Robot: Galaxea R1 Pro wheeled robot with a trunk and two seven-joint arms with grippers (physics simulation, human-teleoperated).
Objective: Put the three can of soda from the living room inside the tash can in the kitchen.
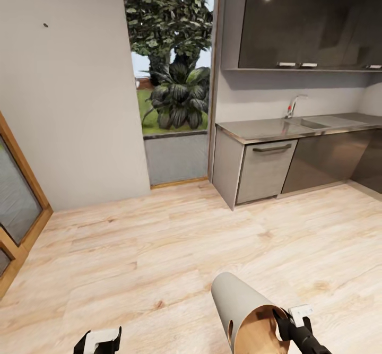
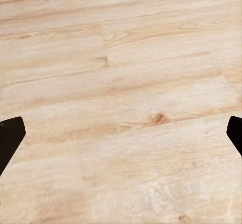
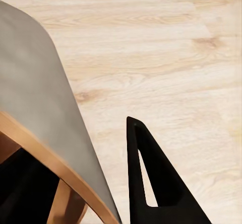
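A home kitchen — a grey counter (image 1: 276, 127) with a sink (image 1: 318, 123) and tap (image 1: 293, 105) set in it runs along the wall. Glossy dark cabinets (image 1: 307, 19) hang above the counter, grey and dark cupboard fronts sit below. Left of the counter a tall window (image 1: 172, 67) looks onto garden plants — pale wood flooring (image 1: 159, 237) spreads before it.

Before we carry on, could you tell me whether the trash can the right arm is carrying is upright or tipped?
Tipped: the trash can lies slanted, its orange-brown mouth facing the robot, its rim held by the right gripper above the wooden floor.
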